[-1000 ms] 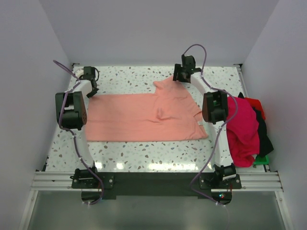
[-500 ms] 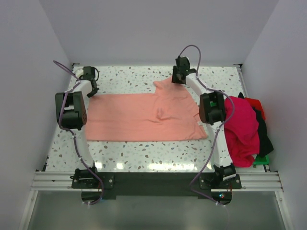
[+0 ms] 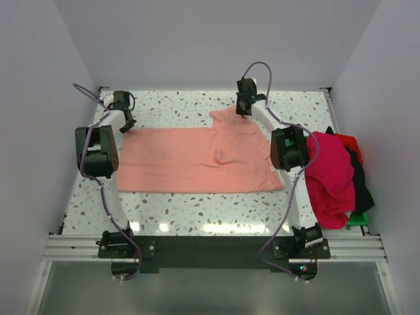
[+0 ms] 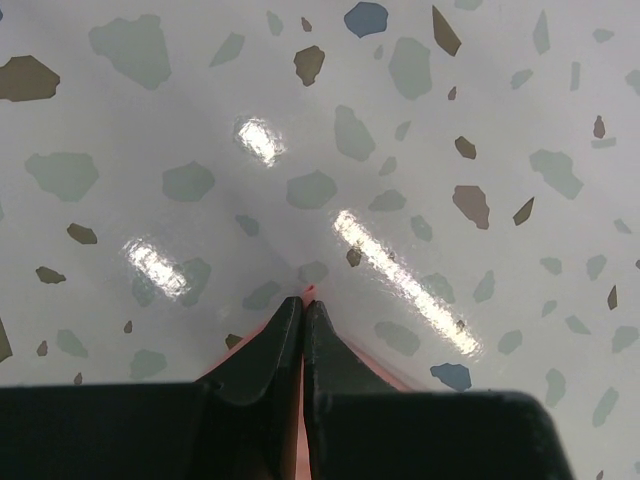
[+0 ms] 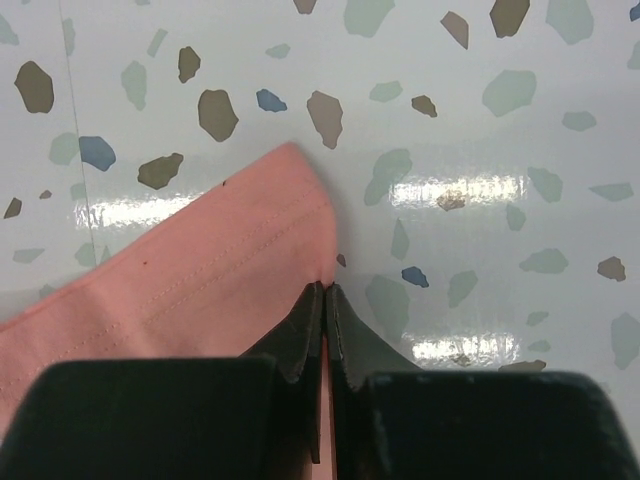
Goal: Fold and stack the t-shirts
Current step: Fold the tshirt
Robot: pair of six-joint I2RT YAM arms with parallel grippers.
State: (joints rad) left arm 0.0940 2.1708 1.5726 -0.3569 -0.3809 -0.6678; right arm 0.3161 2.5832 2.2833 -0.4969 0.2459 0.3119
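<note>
The magenta shirt (image 3: 331, 174) covers most of the black shirt (image 3: 361, 189) and green tray (image 3: 357, 220).

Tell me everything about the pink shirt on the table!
The salmon-pink cloth t-shirt looks soft and plain, with stitched hems. It lies spread nearly flat on the speckled table, with a small wrinkle in the middle. The left end effector pinches its far left corner. The right end effector pinches a hemmed far corner.
</note>
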